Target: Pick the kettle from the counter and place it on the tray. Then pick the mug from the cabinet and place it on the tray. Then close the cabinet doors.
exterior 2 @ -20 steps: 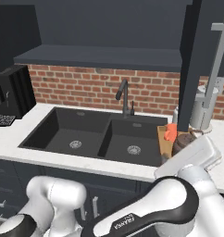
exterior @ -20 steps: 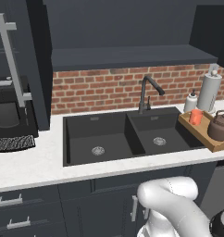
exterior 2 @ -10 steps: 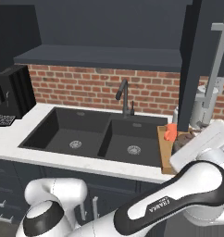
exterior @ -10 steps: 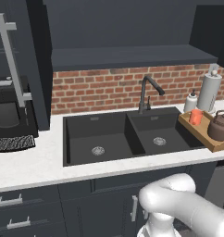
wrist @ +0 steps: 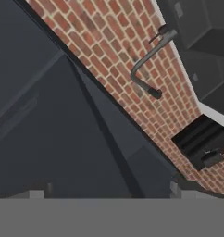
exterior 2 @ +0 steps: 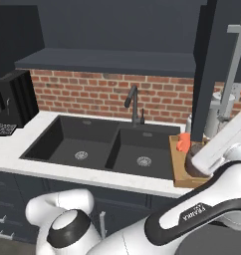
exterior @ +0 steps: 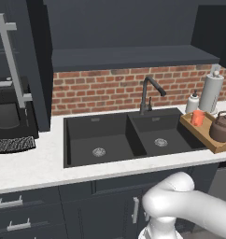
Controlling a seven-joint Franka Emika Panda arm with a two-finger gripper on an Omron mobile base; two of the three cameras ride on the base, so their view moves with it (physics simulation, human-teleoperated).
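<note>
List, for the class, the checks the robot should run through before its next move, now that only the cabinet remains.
1. Kettle sits on the wooden tray: ok.
2. Orange-red mug stands on the tray beside the kettle: ok.
3. Pincer open and holding nothing: ok.
4. Cabinet doors closed: not ok, they stand swung out, with a silver bar handle facing the room.
5. Pincer aimed at a door handle: not ok, the hand view faces the brick wall and the faucet.
6. Free path for the arm to a door: cannot tell.
</note>
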